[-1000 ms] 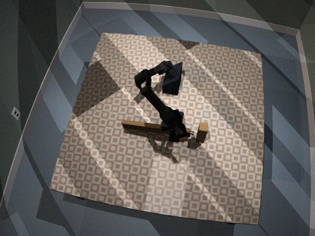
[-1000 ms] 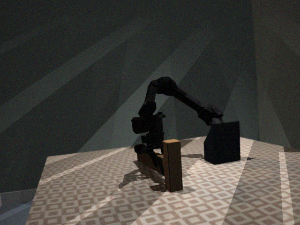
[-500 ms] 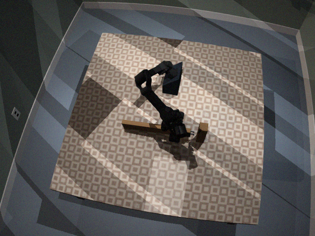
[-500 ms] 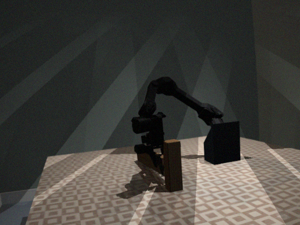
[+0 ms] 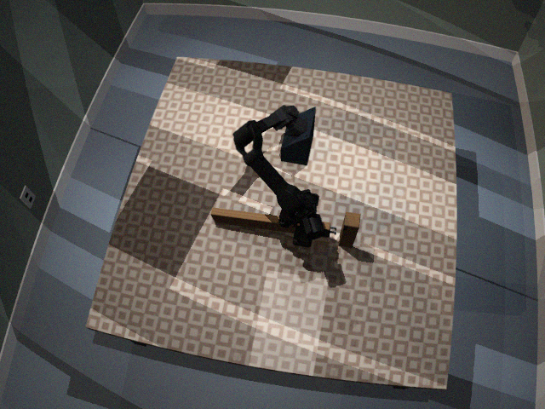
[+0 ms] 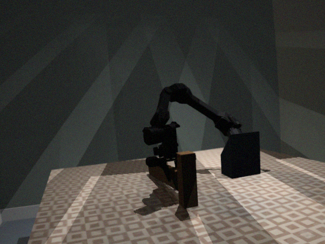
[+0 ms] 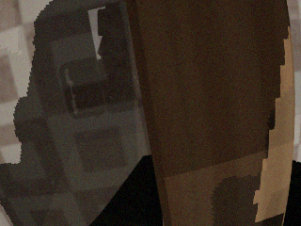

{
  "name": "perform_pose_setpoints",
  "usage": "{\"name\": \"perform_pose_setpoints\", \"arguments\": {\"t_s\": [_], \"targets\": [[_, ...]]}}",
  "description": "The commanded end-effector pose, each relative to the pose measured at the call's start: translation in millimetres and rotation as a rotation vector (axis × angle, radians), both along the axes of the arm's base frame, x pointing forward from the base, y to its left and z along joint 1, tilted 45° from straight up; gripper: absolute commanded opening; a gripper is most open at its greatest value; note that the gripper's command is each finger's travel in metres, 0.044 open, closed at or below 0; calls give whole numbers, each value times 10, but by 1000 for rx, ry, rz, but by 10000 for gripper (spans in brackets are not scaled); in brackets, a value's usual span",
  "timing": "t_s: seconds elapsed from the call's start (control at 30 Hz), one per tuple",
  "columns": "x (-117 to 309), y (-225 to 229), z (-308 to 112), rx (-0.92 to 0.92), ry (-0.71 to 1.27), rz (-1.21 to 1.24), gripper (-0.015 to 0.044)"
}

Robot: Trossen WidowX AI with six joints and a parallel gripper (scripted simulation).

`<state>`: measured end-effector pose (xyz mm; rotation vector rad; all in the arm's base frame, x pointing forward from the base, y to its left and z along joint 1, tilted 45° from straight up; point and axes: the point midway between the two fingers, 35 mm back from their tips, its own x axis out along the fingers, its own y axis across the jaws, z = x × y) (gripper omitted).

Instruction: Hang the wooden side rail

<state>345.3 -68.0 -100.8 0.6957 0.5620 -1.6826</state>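
The wooden side rail (image 5: 239, 216) (image 6: 157, 172) (image 7: 212, 94) runs left to right in the top view. My gripper (image 5: 302, 230) (image 6: 164, 169) (image 7: 190, 157) is shut on it near its post-side end, with one black finger on each side in the wrist view. Two small dark steel hooks (image 5: 333, 230) stick out of that end towards the post. The upright wooden headboard post (image 5: 348, 234) (image 6: 188, 181) stands just beyond them. In the top view a small gap shows between hooks and post. The slot and pins are hidden. I cannot tell how high the rail end is.
The dark arm base block (image 5: 295, 148) (image 6: 244, 154) stands behind the rail, on the same patterned table (image 5: 387, 308) (image 6: 104, 210). The arm arches over from it to the rail. Hard shadows and light bands cross the table around the rail and post.
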Motion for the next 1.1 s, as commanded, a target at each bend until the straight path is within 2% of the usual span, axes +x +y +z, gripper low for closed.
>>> {"name": "perform_pose_setpoints", "arguments": {"t_s": [0.0,1.07], "targets": [[46,58,7,5,-14,9,0],[52,79,-16,5,-14,9,0]]}}
